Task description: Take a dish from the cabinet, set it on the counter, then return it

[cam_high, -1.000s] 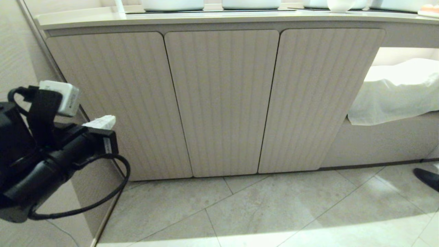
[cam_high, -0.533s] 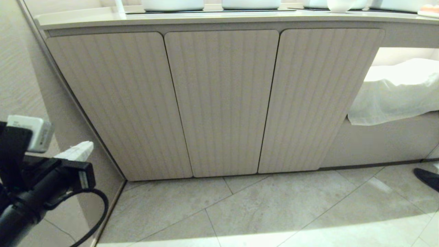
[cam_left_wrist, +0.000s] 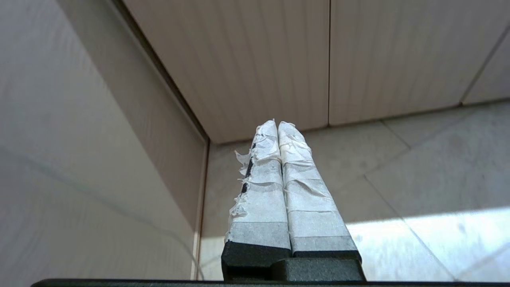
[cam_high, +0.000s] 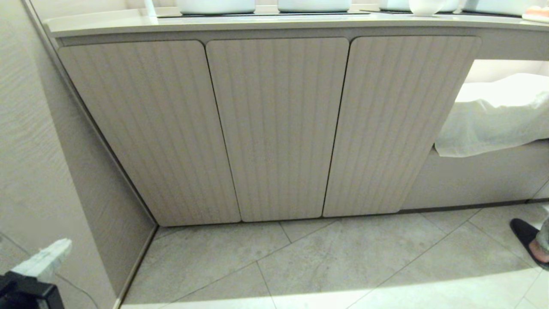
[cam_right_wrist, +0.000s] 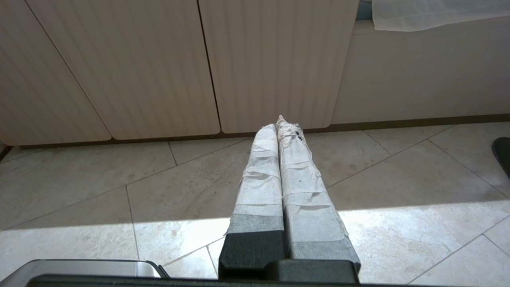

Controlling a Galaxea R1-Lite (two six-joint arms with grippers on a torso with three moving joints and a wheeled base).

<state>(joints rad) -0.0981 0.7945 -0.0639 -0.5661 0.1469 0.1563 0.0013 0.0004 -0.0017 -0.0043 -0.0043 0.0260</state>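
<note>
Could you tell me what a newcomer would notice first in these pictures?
Probably the cabinet, its three ribbed doors all shut, filling the middle under the counter. Next, the left gripper, shut and empty, low by the wall, and a white cloth draped to the right.

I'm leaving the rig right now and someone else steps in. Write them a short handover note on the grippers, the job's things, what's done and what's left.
Left gripper: shut, empty, low by the left wall.
Right gripper: shut, empty, low over the floor tiles, facing the cabinet.
Cabinet: all three ribbed doors closed.
Counter: above the doors; white vessels stand on it, only their bases in view.
Dish: not identifiable in any view.
Done or left: with the doors shut, cannot tell whether the job is finished or not begun.
Note: a person's foot at the right edge.
</note>
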